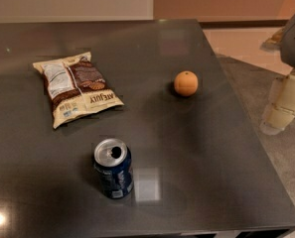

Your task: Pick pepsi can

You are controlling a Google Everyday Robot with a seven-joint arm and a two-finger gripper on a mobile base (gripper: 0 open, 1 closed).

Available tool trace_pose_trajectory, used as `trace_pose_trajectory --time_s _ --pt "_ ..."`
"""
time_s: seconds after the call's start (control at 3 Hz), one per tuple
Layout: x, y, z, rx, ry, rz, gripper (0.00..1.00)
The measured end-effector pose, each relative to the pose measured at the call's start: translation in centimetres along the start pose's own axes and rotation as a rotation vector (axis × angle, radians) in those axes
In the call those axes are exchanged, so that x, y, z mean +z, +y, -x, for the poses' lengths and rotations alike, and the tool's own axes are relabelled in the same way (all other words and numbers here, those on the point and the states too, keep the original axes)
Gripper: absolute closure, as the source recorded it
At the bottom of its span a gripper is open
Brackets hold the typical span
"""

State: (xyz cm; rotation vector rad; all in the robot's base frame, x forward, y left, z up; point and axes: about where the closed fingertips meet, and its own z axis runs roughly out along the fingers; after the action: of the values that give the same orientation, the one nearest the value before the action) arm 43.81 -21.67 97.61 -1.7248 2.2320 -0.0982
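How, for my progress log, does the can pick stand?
Done: nothing that shows; the can stands upright on the table, untouched. In hand: the gripper hangs beyond the table's right edge, well apart from the can. Left: the reach, the grasp and the lift.

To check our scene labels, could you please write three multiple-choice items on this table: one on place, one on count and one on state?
1. The gripper is: A beyond the table's right edge; B over the table's middle; C at the table's left edge.
2. Things on the table: A one; B three; C five.
3. The pepsi can is: A upright; B on its side; C crushed flat.
Key: 1A, it hangs right of the edge; 2B, pepsi can, orange, chip bag; 3A, its silver top faces up.
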Motion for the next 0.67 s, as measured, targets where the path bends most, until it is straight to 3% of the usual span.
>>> trace_pose_trajectory --time_s 0.33,0.67 --pt "0.00 0.00 0.00 0.000 0.000 0.000 0.00" --pt "0.43 -0.05 0.95 0.004 -0.042 0.015 0.00"
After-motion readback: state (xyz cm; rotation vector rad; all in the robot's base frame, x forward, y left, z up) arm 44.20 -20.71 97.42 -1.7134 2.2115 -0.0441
